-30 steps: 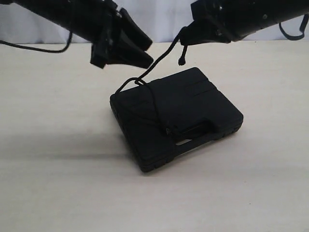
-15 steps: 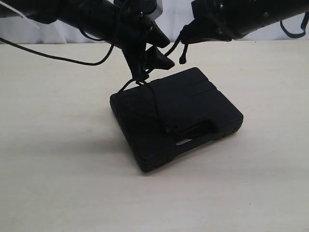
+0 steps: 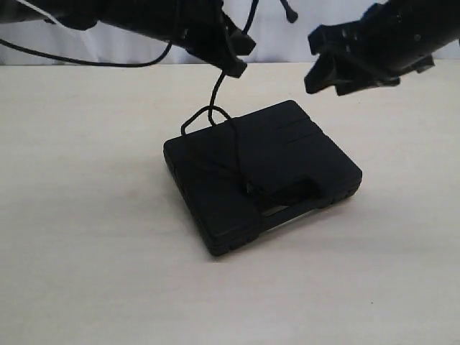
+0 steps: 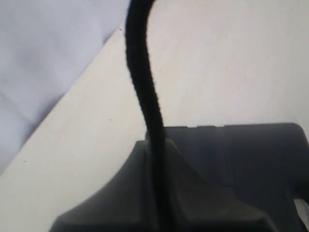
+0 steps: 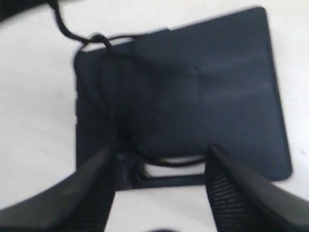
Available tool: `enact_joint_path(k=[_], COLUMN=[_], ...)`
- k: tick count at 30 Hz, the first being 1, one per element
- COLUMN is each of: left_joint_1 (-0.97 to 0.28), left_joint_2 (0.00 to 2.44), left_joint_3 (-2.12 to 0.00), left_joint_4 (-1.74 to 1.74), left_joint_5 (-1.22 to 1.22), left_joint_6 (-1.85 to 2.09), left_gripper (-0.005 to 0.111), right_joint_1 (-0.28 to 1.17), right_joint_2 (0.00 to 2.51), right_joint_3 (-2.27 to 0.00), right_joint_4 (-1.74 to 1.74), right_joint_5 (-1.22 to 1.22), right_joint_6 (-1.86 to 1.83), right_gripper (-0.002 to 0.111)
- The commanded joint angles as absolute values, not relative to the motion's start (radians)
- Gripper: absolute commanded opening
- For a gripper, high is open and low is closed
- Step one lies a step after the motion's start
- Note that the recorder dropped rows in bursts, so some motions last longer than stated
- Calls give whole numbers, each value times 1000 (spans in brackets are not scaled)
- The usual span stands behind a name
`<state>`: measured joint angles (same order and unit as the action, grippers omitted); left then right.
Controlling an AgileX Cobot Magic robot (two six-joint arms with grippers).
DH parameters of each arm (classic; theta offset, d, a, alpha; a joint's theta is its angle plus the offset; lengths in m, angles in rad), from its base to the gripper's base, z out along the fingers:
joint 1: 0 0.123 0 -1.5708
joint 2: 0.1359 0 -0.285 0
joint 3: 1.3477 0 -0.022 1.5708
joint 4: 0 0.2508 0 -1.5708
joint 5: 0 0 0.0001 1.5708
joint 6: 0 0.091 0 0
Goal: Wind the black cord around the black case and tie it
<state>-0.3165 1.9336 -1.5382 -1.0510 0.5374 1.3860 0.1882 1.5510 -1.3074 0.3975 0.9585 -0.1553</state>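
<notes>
Handover: black cord (image 3: pixel 218 90) changing grippers above black case (image 3: pixel 287 158); left gripper (image 3: pixel 238 57) now clenching it, right gripper (image 3: pixel 318 59) splaying, seemingly empty; knot pending.

Exterior oblique; right wrist over black case (image 5: pixel 193 96)

Bright, soft, even light on the pale counter (image 3: pixel 86 251). Only a faint, fuzzy shadow left of the black case (image 3: pixel 287 158) in the exterior view. Mushy wrist views: heavy close-up blur on the black cord (image 4: pixel 142 87), smear all across the right one.
</notes>
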Motion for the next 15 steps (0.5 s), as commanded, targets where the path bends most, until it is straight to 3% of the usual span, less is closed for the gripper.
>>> enact_joint_path(k=[1, 8, 13, 15], left_joint_1=[-310, -267, -232, -227], left_joint_2=[1920, 1920, 1920, 1920], left_joint_3=[-1603, -1640, -1640, -1640], left_joint_4=[-1067, -1059, -1059, -1059], left_joint_5=[476, 401, 405, 405], left_joint_6=[1351, 1300, 1300, 1300], left_gripper=[0, 0, 0, 0], right_joint_1=[186, 188, 188, 188], right_joint_2=[1540, 1540, 1542, 1559], right_joint_3=[-1259, -948, -758, -726], right_joint_4=[304, 384, 596, 709], right_joint_5=[1043, 720, 475, 434], right_joint_6=[-58, 121, 116, 28], right_gripper=[59, 57, 43, 42])
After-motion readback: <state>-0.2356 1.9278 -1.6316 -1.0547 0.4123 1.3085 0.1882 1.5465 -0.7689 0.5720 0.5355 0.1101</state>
